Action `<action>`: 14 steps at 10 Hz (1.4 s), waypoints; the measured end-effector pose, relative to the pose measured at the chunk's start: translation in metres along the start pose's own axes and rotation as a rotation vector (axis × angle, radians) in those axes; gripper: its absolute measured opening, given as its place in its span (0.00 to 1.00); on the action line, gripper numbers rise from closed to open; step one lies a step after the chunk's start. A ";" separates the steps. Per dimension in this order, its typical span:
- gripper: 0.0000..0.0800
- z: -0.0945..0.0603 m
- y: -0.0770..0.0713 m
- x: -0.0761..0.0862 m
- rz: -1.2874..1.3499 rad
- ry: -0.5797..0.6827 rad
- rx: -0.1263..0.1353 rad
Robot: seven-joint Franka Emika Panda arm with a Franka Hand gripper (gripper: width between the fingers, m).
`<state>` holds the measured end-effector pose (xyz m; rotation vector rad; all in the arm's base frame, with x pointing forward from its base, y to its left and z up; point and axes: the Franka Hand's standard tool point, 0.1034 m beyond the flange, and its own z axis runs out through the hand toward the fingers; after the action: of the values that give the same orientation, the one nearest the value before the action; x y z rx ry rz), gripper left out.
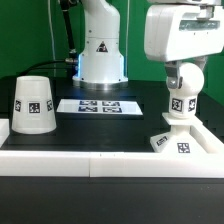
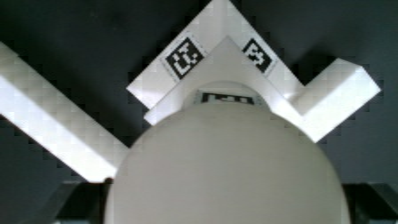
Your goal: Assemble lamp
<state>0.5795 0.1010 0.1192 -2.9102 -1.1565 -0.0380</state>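
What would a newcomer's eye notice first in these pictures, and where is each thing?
The robot's gripper holds the white round-headed plastic bulb upright over the flat angular white base, at the exterior view's right. The large white tapered cup-like shade stands alone at the exterior view's left, with the thin flat marker board lying between them.

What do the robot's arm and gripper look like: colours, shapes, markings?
The arm is white, with smooth, rounded, bulky housings. Its pedestal is white too and carries a triangular warning sticker; a blue light glows at its foot. The gripper is white, with grey fingers.
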 end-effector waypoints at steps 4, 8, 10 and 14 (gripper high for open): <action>0.72 0.000 0.001 -0.001 0.546 0.004 -0.003; 0.73 0.001 0.003 -0.003 0.836 0.005 -0.002; 0.73 0.001 0.002 -0.003 0.995 0.005 -0.001; 0.73 0.003 -0.008 -0.002 1.556 -0.088 0.036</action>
<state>0.5724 0.1052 0.1166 -2.8689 1.2117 0.1174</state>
